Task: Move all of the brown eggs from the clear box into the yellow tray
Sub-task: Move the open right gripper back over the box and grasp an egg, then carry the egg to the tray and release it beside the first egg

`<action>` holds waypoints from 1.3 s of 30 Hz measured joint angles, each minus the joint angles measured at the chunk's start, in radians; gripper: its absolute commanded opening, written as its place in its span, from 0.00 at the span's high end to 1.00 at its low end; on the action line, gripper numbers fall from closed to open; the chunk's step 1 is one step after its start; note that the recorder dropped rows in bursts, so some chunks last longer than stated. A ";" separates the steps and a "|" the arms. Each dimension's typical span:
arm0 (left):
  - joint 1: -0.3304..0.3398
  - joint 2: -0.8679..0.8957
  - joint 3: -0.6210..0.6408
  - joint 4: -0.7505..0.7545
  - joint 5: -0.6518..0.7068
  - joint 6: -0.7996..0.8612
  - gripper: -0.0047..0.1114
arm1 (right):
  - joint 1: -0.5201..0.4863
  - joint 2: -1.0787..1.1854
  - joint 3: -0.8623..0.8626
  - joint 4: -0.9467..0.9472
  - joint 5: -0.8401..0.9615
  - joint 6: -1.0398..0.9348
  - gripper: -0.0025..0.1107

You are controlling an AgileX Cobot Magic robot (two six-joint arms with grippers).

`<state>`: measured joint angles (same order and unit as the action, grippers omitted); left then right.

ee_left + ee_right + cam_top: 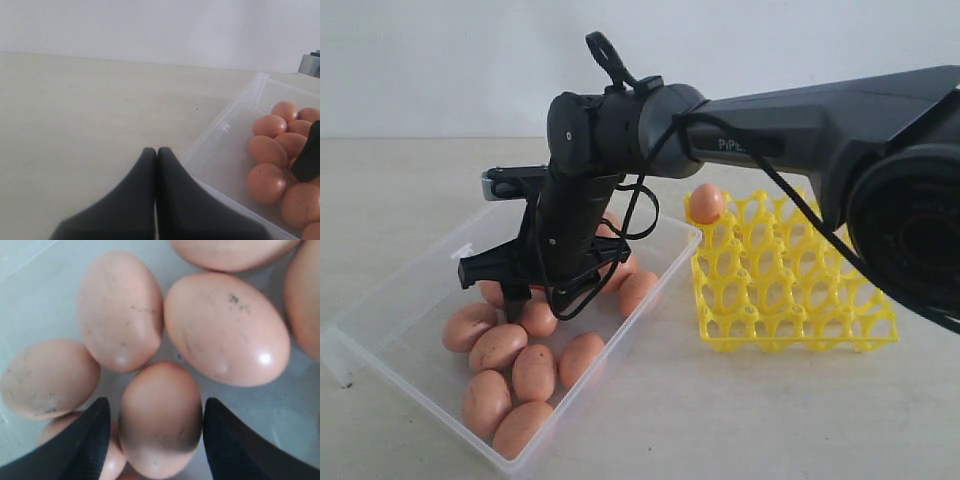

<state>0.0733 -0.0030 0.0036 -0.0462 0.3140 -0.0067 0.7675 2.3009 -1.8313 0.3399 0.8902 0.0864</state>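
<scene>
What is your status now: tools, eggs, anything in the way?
Left tool shut, outside the clear box. Right tool open, astride one brown egg in the box. One egg sits in yellow tray. Neighbour eggs crowd the target.

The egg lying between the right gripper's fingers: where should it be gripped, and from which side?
Come straight down and pinch that egg across its short axis at the widest part; it lies on its side, lengthwise between the open fingers.

Right arm [800,125] reaching across, wrist bent down, right gripper [155,410] jaws apart; left gripper [156,155] fingers pressed together
</scene>
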 measured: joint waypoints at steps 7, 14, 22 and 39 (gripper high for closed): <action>0.000 0.000 0.000 0.000 0.000 0.000 1.00 | 0.000 0.017 0.000 0.008 -0.033 0.030 0.65; 0.000 0.000 0.000 0.000 0.000 0.000 1.00 | 0.000 0.017 -0.001 -0.003 -0.001 -0.028 0.95; 0.000 0.000 0.000 0.000 0.000 0.000 1.00 | 0.000 0.005 -0.002 -0.026 0.013 -0.059 0.98; 0.000 0.000 0.000 0.000 0.000 0.000 1.00 | 0.171 -0.567 0.563 -1.650 -0.355 1.308 0.98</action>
<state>0.0733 -0.0030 0.0036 -0.0462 0.3140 -0.0067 0.9380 1.7340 -1.2679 -1.3102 0.5350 1.3947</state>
